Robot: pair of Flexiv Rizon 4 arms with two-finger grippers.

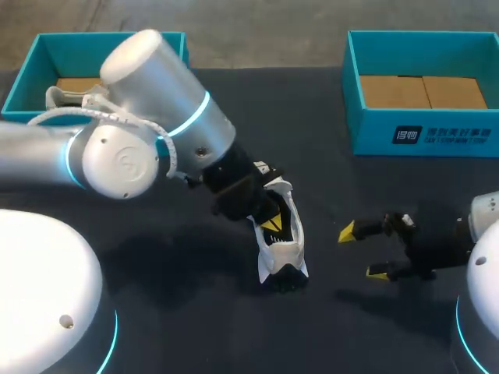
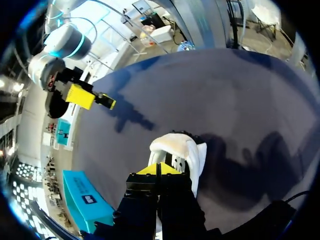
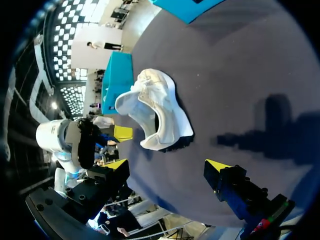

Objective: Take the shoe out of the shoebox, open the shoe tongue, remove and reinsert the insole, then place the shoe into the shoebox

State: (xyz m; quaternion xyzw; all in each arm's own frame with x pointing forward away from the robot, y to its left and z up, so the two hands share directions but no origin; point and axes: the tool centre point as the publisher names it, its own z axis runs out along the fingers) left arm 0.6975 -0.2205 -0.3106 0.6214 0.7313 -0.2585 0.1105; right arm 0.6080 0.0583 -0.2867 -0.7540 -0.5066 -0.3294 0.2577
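Observation:
A white shoe [image 1: 284, 253] with a dark sole lies tilted on its side on the black table, near the middle. My left gripper [image 1: 270, 224] is shut, its yellow tips pressed together at the shoe's opening. In the left wrist view the shoe [image 2: 182, 147] sits just ahead of and under the left gripper [image 2: 157, 169]; whether anything thin is pinched I cannot tell. To the right of the shoe my right gripper [image 1: 366, 251] stands wide open and holds nothing. In the right wrist view the shoe [image 3: 160, 105] lies ahead of the right gripper [image 3: 167, 165], apart from it, its opening turned toward the left gripper.
A teal shoebox [image 1: 23, 74] stands at the back left, partly behind my left arm. A second teal shoebox [image 1: 421, 132] with a cardboard floor stands at the back right. Bare table lies between the shoe and the right box.

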